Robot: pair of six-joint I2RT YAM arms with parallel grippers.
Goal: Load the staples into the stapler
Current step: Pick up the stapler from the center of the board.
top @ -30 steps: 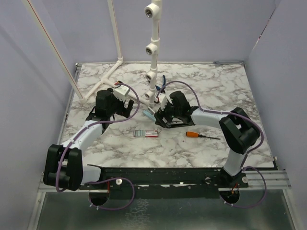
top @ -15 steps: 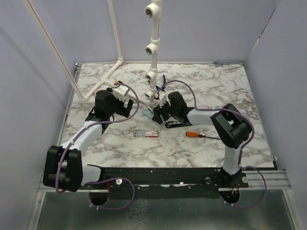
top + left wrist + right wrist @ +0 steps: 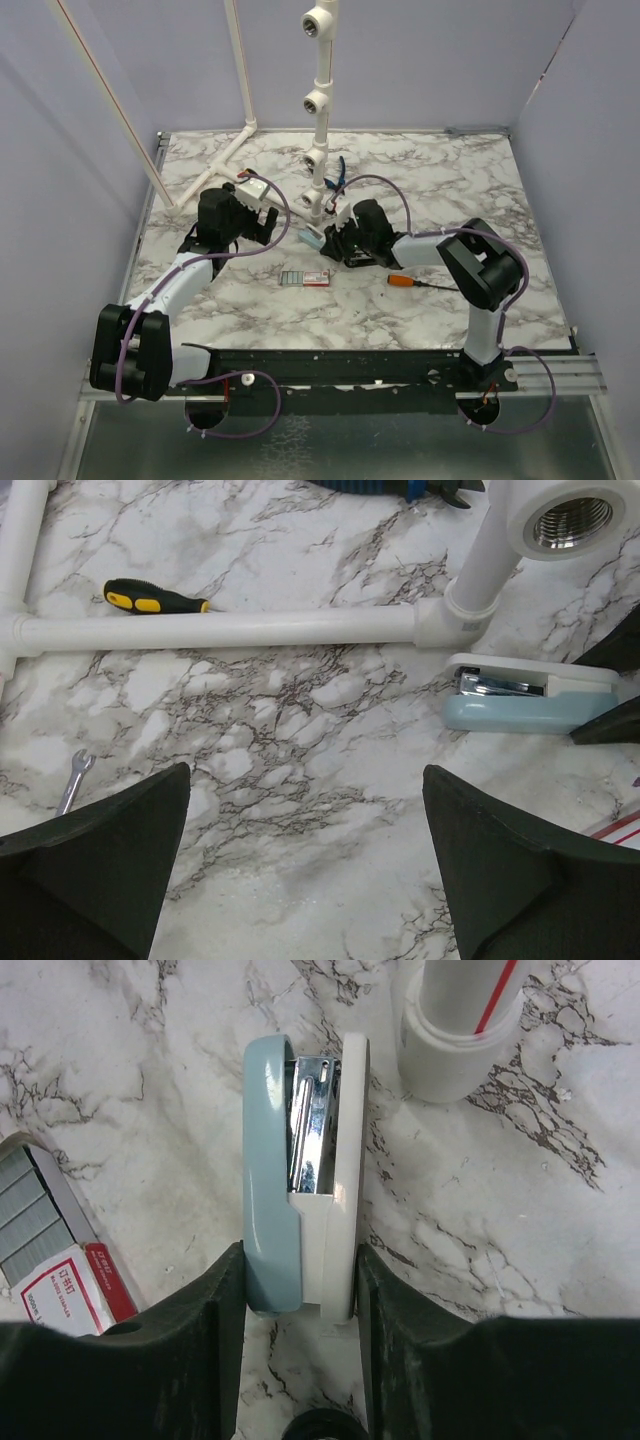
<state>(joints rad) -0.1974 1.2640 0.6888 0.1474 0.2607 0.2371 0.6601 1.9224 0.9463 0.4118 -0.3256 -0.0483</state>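
The stapler (image 3: pixel 300 1160) is a pale teal and white bar lying on its side, its metal channel showing. It lies by the foot of the pipe stand (image 3: pixel 311 238) and appears at the right of the left wrist view (image 3: pixel 530 700). My right gripper (image 3: pixel 300 1290) has its two fingers pressed against the stapler's rear end, one on the teal side and one on the white side; in the top view the gripper (image 3: pixel 335 245) sits just right of it. The staples (image 3: pixel 50 1250) lie in their open white-and-red box (image 3: pixel 305 278) close by. My left gripper (image 3: pixel 305 860) hangs open over bare marble (image 3: pixel 232 232).
A white pipe frame (image 3: pixel 318 120) stands at the back, one bar (image 3: pixel 220 630) lying flat and an upright (image 3: pixel 460 1020) right beside the stapler. An orange-handled screwdriver (image 3: pixel 405 282), a yellow-black screwdriver (image 3: pixel 150 597), a small wrench (image 3: pixel 72 780) and blue-handled pliers (image 3: pixel 340 168) lie around.
My right gripper has moved left and down onto the stapler and its fingers have closed in from wide apart. The left arm has stayed still.
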